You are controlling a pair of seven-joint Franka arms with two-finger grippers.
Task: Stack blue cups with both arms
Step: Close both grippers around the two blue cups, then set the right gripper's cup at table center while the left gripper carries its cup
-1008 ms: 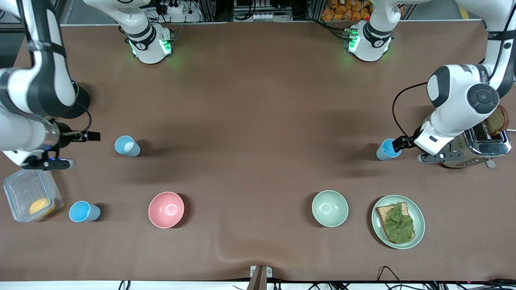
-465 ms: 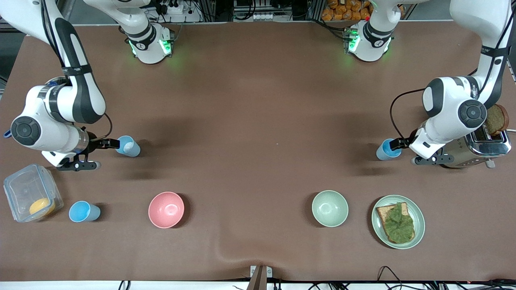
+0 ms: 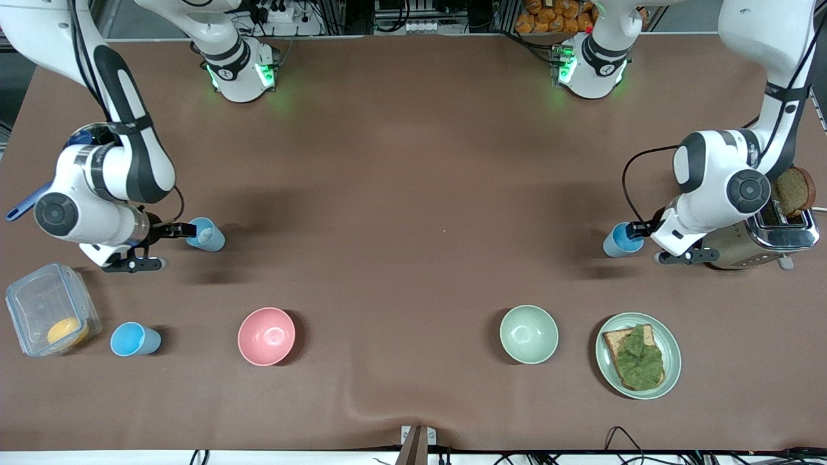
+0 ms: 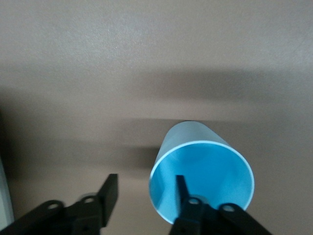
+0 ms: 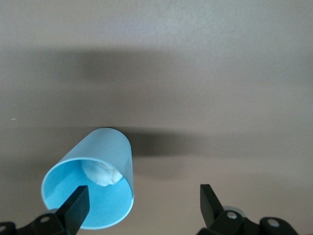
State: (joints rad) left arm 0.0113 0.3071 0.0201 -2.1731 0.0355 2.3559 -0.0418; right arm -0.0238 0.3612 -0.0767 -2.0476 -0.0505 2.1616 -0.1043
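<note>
Toaster (image 3: 769, 236) w/ a dark bread slice (image 3: 793, 191) stands at the left arm's end of the table, largely covered by that arm's wrist. Nearer the front camera on that side: green plate (image 3: 672, 371) w/ leafy toast (image 3: 638, 357), then a pale-green bowl (image 3: 528, 334) beside it. Toward the right arm's end: pink bowl (image 3: 265, 336), a third blue cup (image 3: 133, 339), and a clear lidded box (image 3: 35, 303) w/ something orange (image 3: 66, 332) inside. Nothing stands betw. the two cups being worked; bare brown tabletop (image 3: 413, 213) there.

Left gripper (image 3: 636, 230) is at the bright cup (image 3: 621, 239), just beside the toaster. Wrist view: cup (image 4: 201, 176) is sky-blue inside, tapered, no handle; one finger (image 4: 182, 188) sits inside the rim, the other (image 4: 108, 193) outside, w/ a gap to the wall – spread, not clamped.

Right gripper (image 3: 183, 230) is at the paler cup (image 3: 205, 234), farther from the front camera than the pink bowl. Wrist view: cup (image 5: 93, 186) has a whitish patch at its bottom; one finger (image 5: 76, 208) dips over the rim, the other (image 5: 208, 200) well apart from the cup wall – also spread, gripping nothing.

Both grippers' fingers are cut off only at the base by the wrist-view edges; from the front they're tiny dark tabs, contact w/ the rims can't be told.
</note>
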